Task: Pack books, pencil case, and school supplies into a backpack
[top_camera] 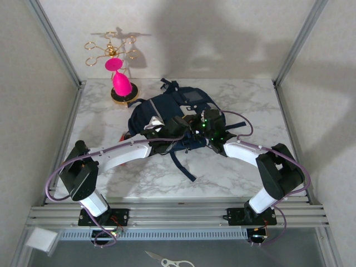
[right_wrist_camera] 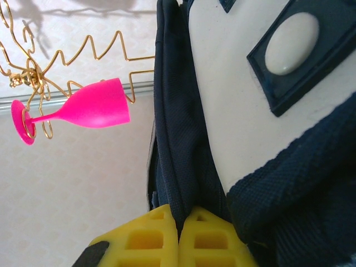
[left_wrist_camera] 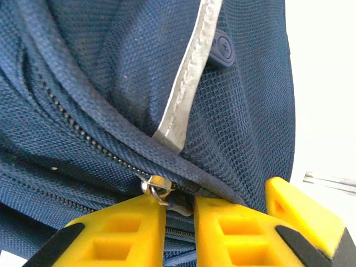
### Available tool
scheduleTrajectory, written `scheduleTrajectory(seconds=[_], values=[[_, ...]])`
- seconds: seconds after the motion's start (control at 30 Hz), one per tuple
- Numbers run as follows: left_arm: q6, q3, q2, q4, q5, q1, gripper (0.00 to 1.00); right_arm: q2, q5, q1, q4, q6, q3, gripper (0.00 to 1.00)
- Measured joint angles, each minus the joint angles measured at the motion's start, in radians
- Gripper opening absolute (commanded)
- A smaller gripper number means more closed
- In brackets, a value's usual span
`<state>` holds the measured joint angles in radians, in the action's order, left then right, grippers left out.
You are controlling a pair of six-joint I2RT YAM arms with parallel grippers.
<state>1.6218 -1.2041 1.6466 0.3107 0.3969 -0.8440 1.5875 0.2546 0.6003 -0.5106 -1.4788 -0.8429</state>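
Left wrist view is showing the left fingers point(left_wrist_camera: 179, 219) clenching on the zipper pull point(left_wrist_camera: 160, 190) of the backpack point(left_wrist_camera: 100, 83), whose navy mesh is rising above them, with a white trim stripe point(left_wrist_camera: 189, 72) running up just above the fingertips. The right fingers point(right_wrist_camera: 179, 228) are pinching a navy fold of the backpack. Its grey-white patch point(right_wrist_camera: 233, 100) is lying above them, and a pink goblet point(right_wrist_camera: 92, 105) is hanging up-left of them on a gold wire rack point(right_wrist_camera: 83, 50).

Overhead camera, two wrist close-ups.
Top looks down over the bench point(top_camera: 233, 172); both wrist views hug the backpack point(top_camera: 147, 114).
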Motion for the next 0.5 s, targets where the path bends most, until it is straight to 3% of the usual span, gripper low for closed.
scheduleTrajectory(seconds=[0.3, 0.5], values=[[-0.038, 0.000, 0.002, 0.003, 0.007, 0.002, 0.00, 0.000, 0.000, 0.000, -0.001, 0.002, 0.000, 0.00], [-0.147, 0.039, -0.060, 0.000, -0.047, 0.016, 0.00, -0.020, 0.013, -0.013, 0.023, 0.036, 0.001, 0.00]])
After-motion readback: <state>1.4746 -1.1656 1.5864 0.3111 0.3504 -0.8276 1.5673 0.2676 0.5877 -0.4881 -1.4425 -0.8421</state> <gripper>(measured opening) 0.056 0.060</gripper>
